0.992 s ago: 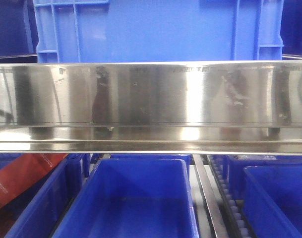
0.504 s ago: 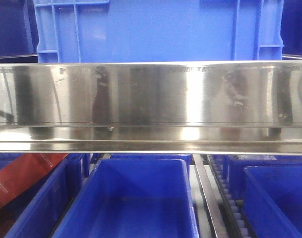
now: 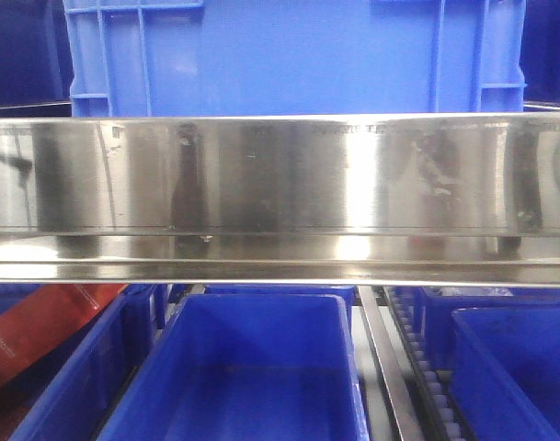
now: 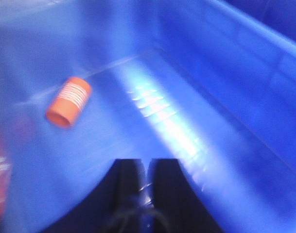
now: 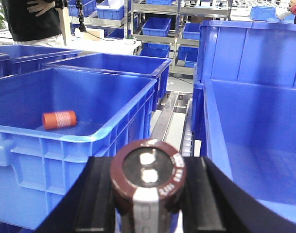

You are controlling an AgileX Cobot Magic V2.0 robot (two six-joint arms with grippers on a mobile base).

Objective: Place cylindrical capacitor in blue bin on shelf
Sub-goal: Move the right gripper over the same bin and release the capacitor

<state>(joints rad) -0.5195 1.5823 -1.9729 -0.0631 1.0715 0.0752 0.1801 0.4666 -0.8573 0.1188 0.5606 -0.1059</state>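
Your right hand (image 5: 150,164) was clamped on the cylindrical capacitor (image 5: 148,182), upright, pale stripe toward the wrist camera, between two blue bins. The left bin (image 5: 89,133) held an orange cylinder (image 5: 59,119) lying on its side. Your left hand (image 4: 148,166) was together, gripping nothing, over a bin floor; view blurred. The shelf (image 3: 280,175) rail spanned the front view.

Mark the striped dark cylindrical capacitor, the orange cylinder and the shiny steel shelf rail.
cylindrical capacitor (image 5: 148,169): right wrist view, top face
orange cylinder (image 5: 59,120): right wrist view, side
steel shelf rail (image 3: 280,175): front view, middle
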